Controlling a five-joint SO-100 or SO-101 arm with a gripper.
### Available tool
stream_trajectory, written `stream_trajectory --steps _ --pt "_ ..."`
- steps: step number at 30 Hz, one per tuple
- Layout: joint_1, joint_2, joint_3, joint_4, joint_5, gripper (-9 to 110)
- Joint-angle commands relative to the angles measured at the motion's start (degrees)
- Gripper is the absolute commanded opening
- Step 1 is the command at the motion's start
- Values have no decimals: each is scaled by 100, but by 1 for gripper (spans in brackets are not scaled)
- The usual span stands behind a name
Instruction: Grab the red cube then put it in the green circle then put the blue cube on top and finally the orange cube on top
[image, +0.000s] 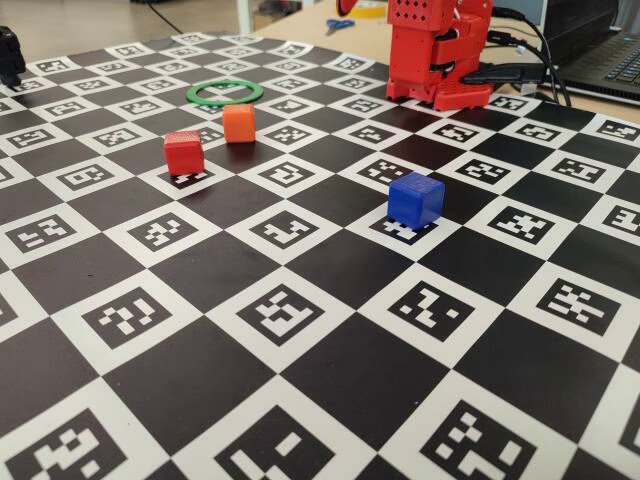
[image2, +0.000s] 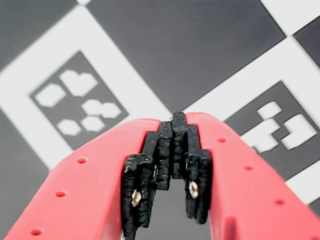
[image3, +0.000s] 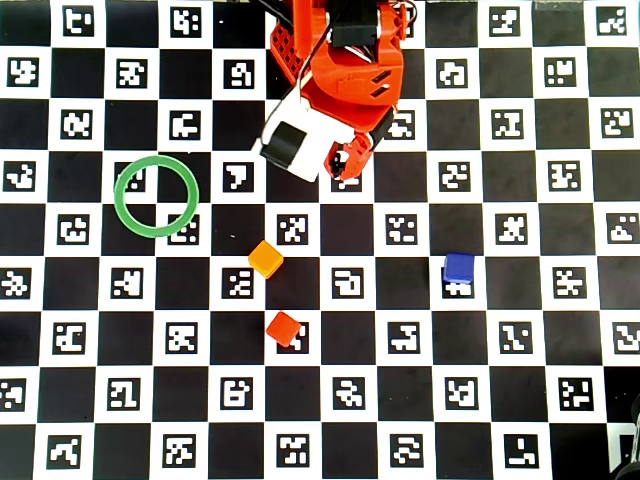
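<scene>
Black and white checkered board (image: 330, 380) with coded markers in its white squares covers the table, and all three cubes sit loose on it, none inside the ring.

In the overhead view the red cube (image3: 284, 329) rests near the board's middle, turned at an angle to the squares. The orange cube (image3: 265, 259) lies just above it, near but apart. The green circle (image3: 156, 196) lies flat up and to the left of both, its centre open and showing only board. The blue cube (image3: 459, 268) sits well off to the right, alone.

The fixed view looks low across the board from the opposite side: the red cube (image: 184, 152) is at left, the orange cube (image: 239, 123) just behind and right of it, the green circle (image: 225, 92) beyond them, and the blue cube (image: 415, 198) nearer the camera at right. This view also shows a laptop (image: 610, 60) and cables at the far right edge, which the overhead does not.

The red arm (image3: 340, 80) is folded at the top of the overhead view, well away from every cube. Only the wrist view shows the gripper (image2: 172, 122) clearly: its red fingers with black pads are pressed together at the tips, holding nothing, hanging above bare board.
</scene>
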Motion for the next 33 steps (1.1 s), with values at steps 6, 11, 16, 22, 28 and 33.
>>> stream_trajectory --steps 6,11,16,22,28,33 --pt "114 -1811 -3384 923 2707 -5" --pt "141 -2698 -4333 1292 3322 -5" --pt "97 -3568 -5063 1468 4008 -3" --pt "176 -4518 -6003 1477 4808 -1" --pt "220 -5133 -6231 1406 5256 3" --pt "352 -5607 -6293 1345 5704 10"
